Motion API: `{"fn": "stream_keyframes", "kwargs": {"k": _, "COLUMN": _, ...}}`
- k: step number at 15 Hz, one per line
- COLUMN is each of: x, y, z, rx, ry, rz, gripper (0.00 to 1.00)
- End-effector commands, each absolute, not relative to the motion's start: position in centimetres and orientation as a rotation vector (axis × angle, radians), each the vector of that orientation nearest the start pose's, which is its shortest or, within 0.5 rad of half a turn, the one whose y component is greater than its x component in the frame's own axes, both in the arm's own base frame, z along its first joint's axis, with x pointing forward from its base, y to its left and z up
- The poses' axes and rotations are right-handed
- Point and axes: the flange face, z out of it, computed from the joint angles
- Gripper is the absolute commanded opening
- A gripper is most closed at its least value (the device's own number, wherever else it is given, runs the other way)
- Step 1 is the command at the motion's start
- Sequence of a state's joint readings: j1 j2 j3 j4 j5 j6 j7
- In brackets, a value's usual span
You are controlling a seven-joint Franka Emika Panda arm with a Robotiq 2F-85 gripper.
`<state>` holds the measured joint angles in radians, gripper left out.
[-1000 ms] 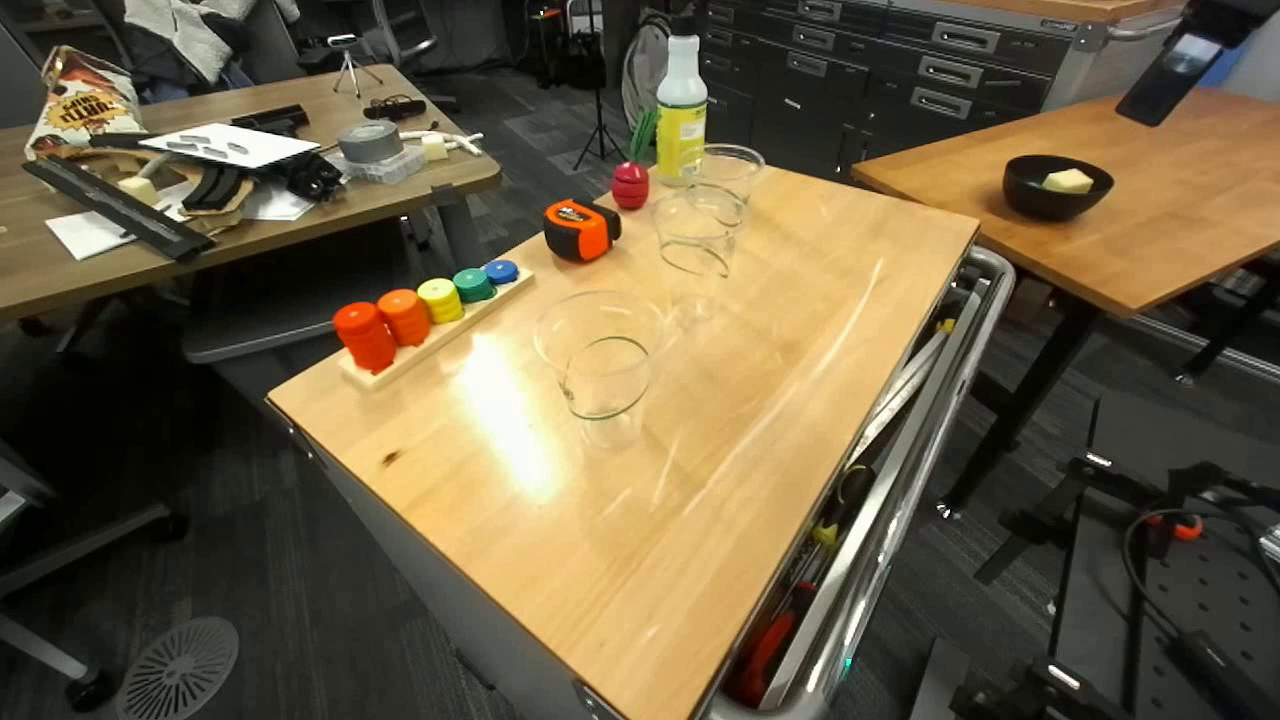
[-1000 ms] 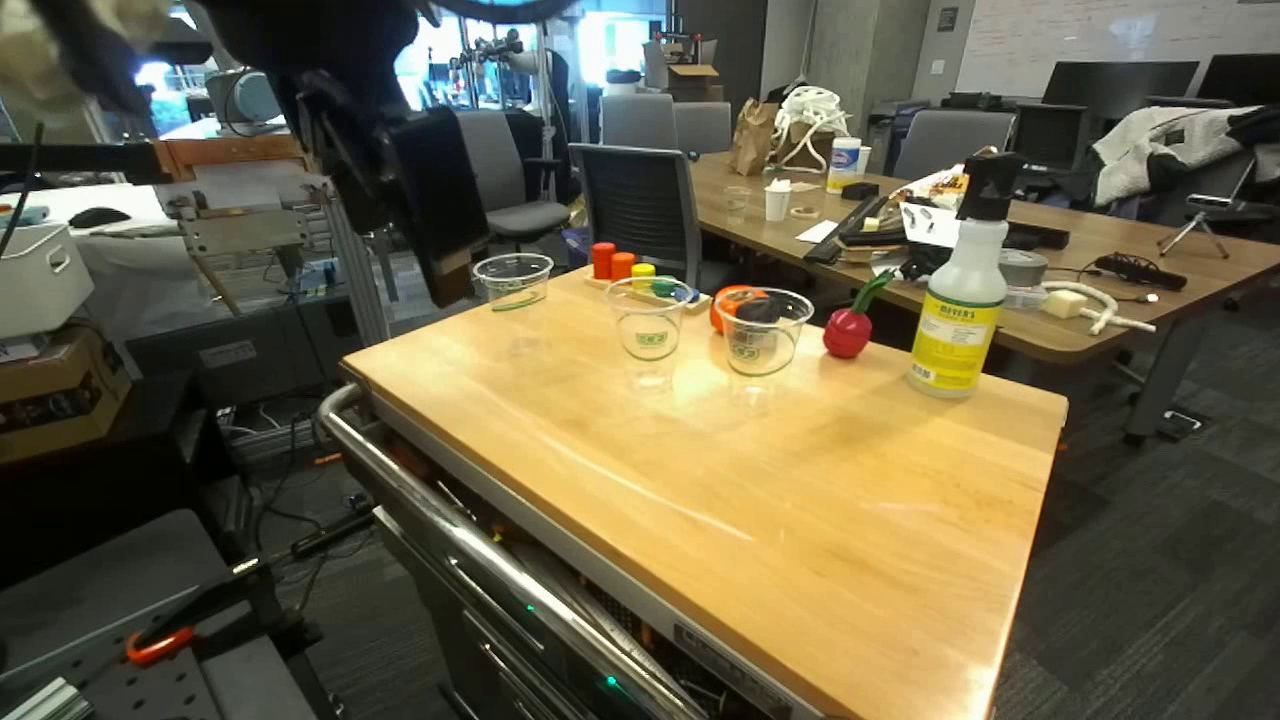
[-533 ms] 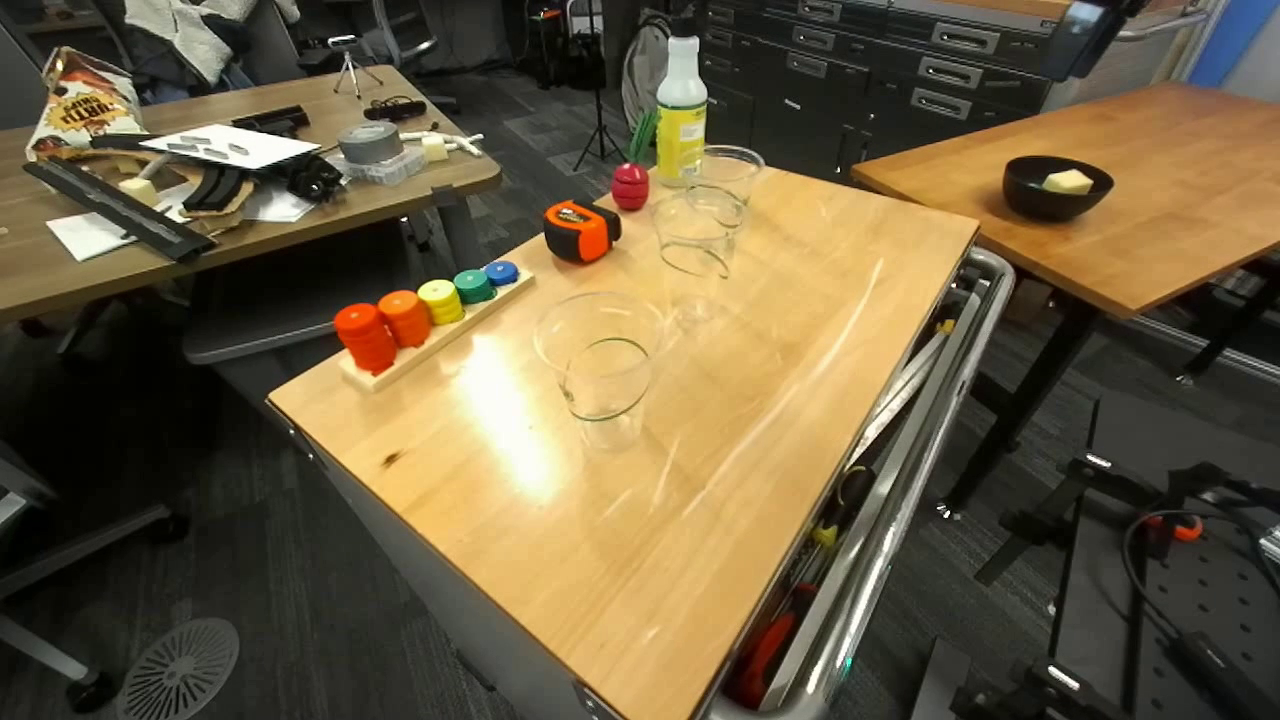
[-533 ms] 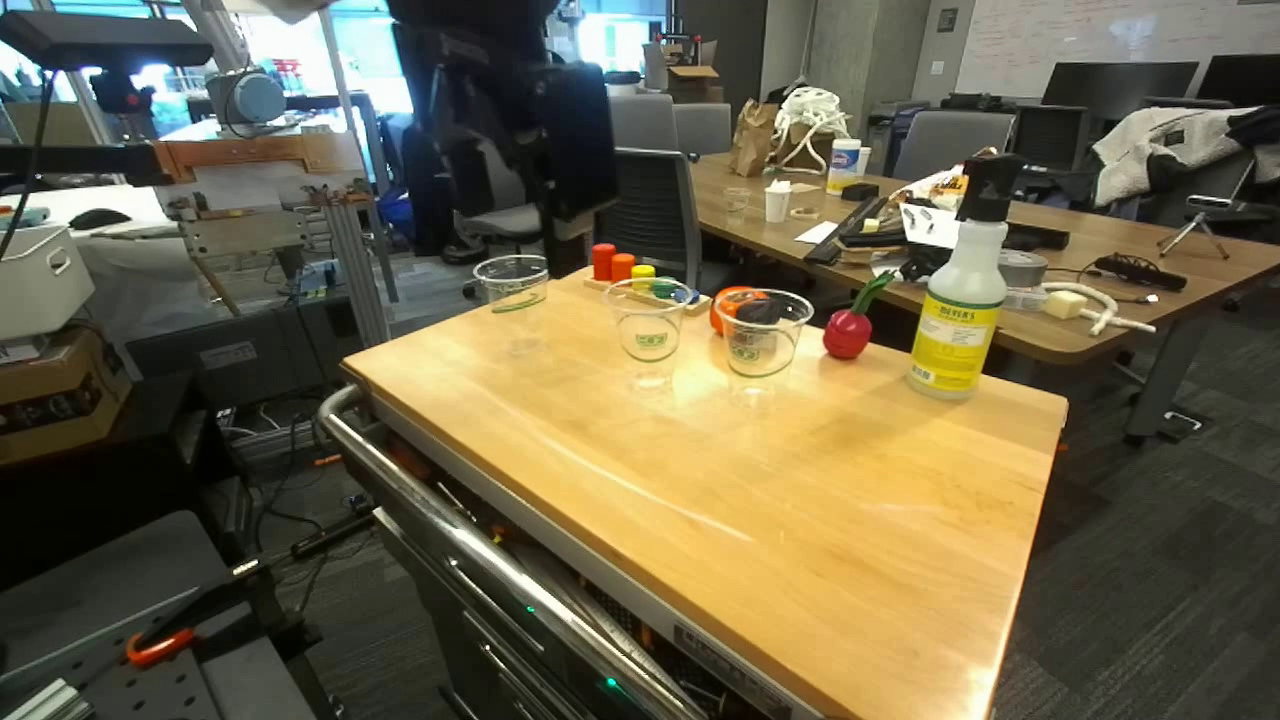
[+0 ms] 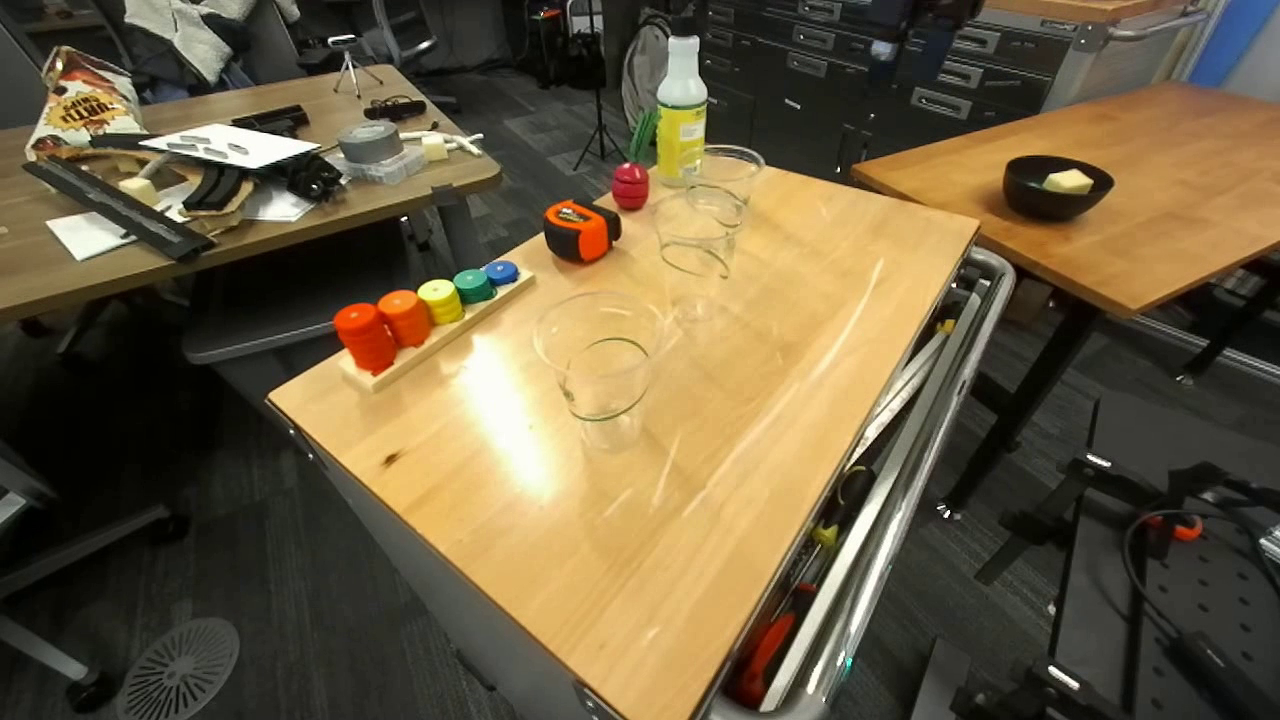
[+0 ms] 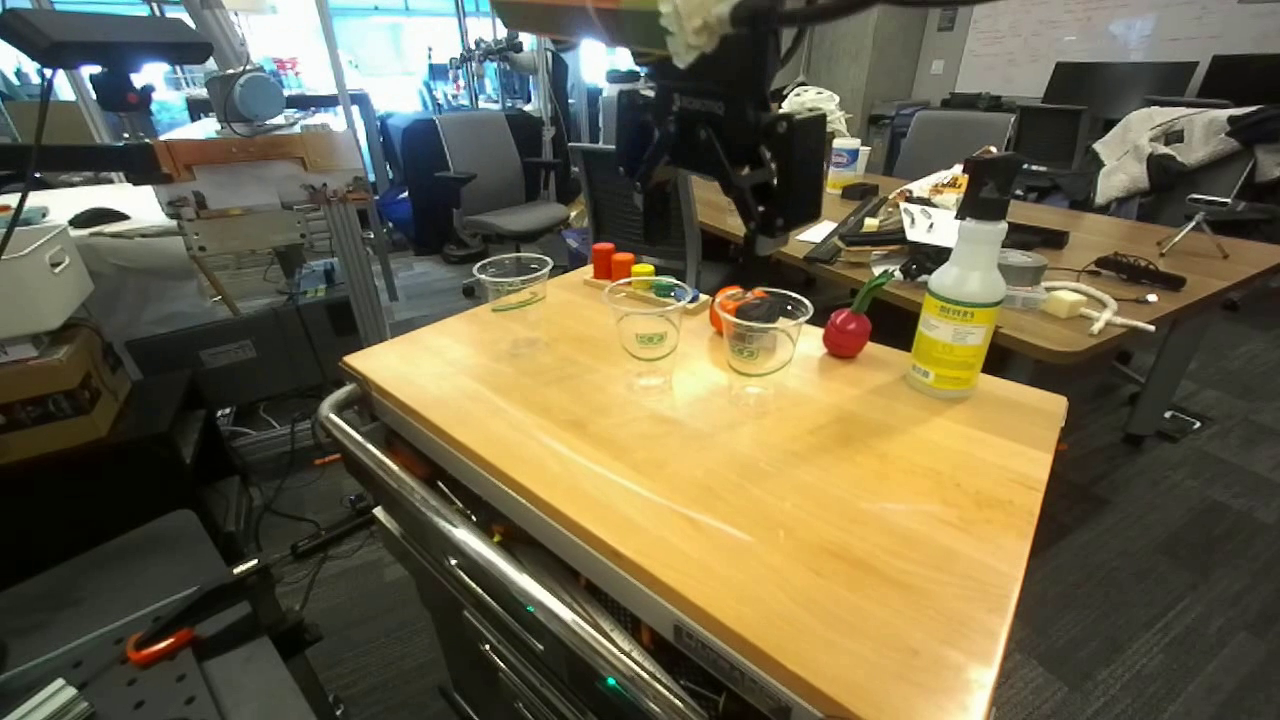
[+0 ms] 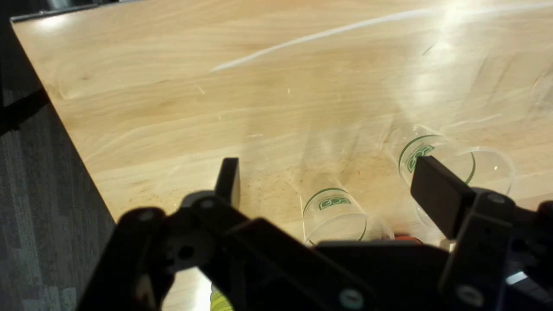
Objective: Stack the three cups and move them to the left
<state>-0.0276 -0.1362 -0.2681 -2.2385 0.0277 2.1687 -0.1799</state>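
Three clear cups stand upright and apart in a row on the wooden cart top. In an exterior view they are a left cup (image 6: 515,298), a middle cup (image 6: 651,340) and a right cup (image 6: 745,352). They also show in an exterior view as a near cup (image 5: 604,385), a middle cup (image 5: 695,245) and a far cup (image 5: 735,165). My gripper (image 6: 712,228) hangs above the cups, open and empty. In the wrist view my gripper (image 7: 327,177) has its fingers wide apart; one cup (image 7: 335,207) shows between them, and another cup (image 7: 417,157) is partly behind the right finger.
A spray bottle (image 6: 955,330), a red radish-like object (image 6: 848,333) and an orange-black tape measure (image 5: 582,230) stand by the cups. A peg board with coloured discs (image 5: 430,310) lies along the cart's edge. An open drawer with a metal rail (image 5: 890,500) runs along one side.
My gripper has swung across an exterior view from the upper left to above the middle and right cups. The cups have not moved.
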Motion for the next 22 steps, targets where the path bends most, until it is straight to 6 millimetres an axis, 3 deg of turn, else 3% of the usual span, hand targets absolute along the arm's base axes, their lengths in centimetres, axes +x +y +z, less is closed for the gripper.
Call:
{"fn": "stream_keyframes", "kwargs": {"k": 1, "x": 54.6, "y": -15.9, "z": 42.4, "rx": -3.061, "ry": 0.221, "rz": -0.104, "gripper": 1.00}}
{"fn": "stream_keyframes", "kwargs": {"k": 6, "x": 58.7, "y": -16.9, "z": 40.5, "rx": -3.043, "ry": 0.257, "rz": -0.067, "gripper": 1.00}}
{"fn": "stream_keyframes", "kwargs": {"k": 17, "x": 62.4, "y": -17.2, "z": 35.2, "rx": -3.015, "ry": 0.282, "rz": 0.004, "gripper": 1.00}}
{"fn": "stream_keyframes", "kwargs": {"k": 18, "x": 62.5, "y": -17.1, "z": 34.9, "rx": -3.015, "ry": 0.280, "rz": 0.008, "gripper": 0.75}}
{"fn": "stream_keyframes", "kwargs": {"k": 19, "x": 62.7, "y": -17.1, "z": 34.6, "rx": -3.007, "ry": 0.287, "rz": -0.006, "gripper": 0.74}}
{"fn": "stream_keyframes", "kwargs": {"k": 22, "x": 63.0, "y": -16.8, "z": 34.0, "rx": -2.996, "ry": 0.301, "rz": -0.025, "gripper": 0.49}}
